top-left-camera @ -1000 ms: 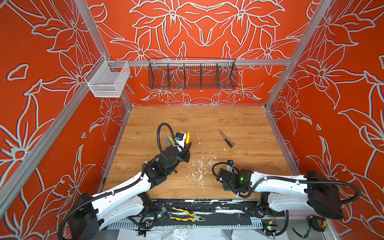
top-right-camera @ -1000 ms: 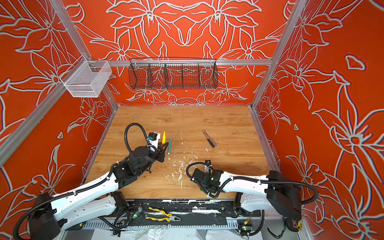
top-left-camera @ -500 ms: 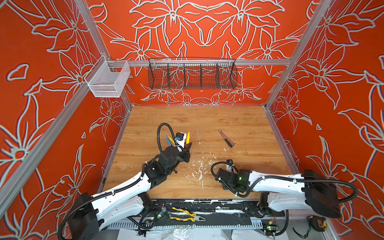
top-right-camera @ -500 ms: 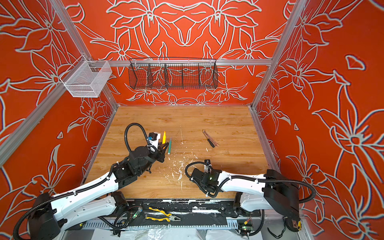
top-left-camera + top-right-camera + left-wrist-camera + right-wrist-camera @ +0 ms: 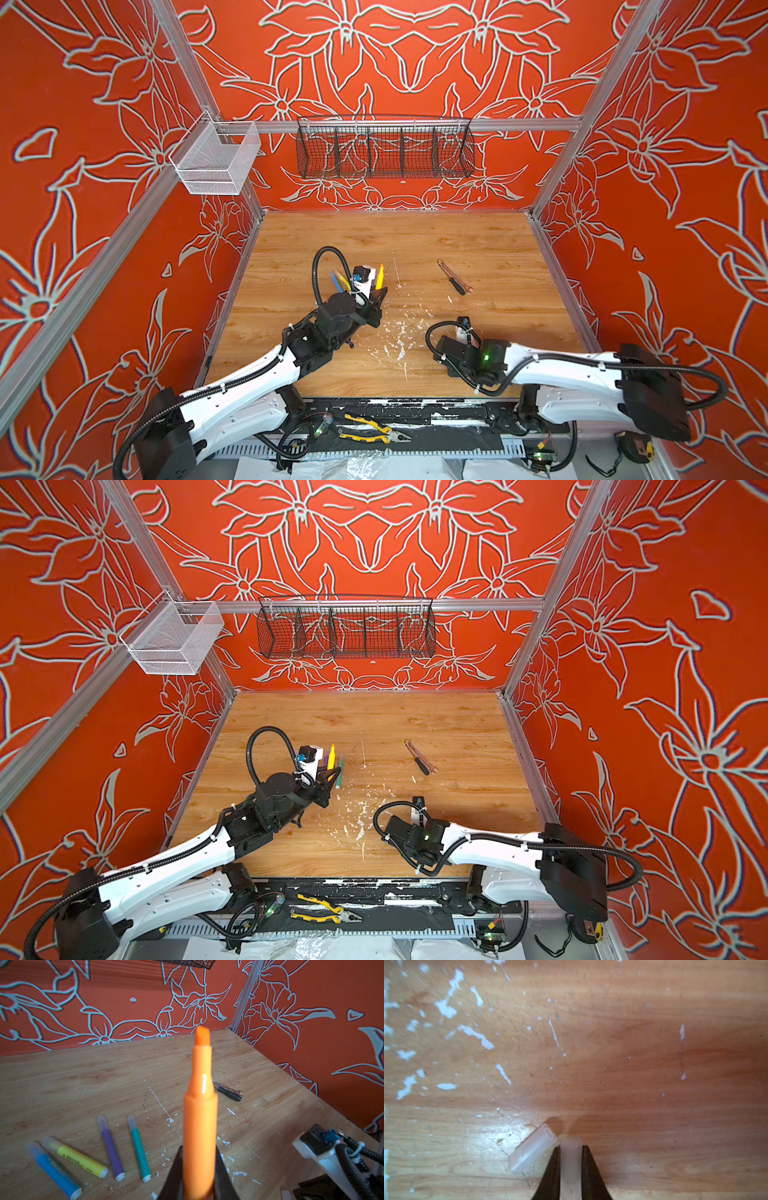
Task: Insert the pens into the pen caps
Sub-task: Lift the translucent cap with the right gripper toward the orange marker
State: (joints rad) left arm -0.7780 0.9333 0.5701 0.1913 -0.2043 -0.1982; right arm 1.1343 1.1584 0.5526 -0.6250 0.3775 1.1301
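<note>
Pen cap now clamped in right hand, prev. still closing.

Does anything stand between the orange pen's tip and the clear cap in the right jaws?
Nothing visible: only open tabletop lies between the orange pen in the left gripper and the held cap in the right gripper. A loose cap lies beside it.
</note>
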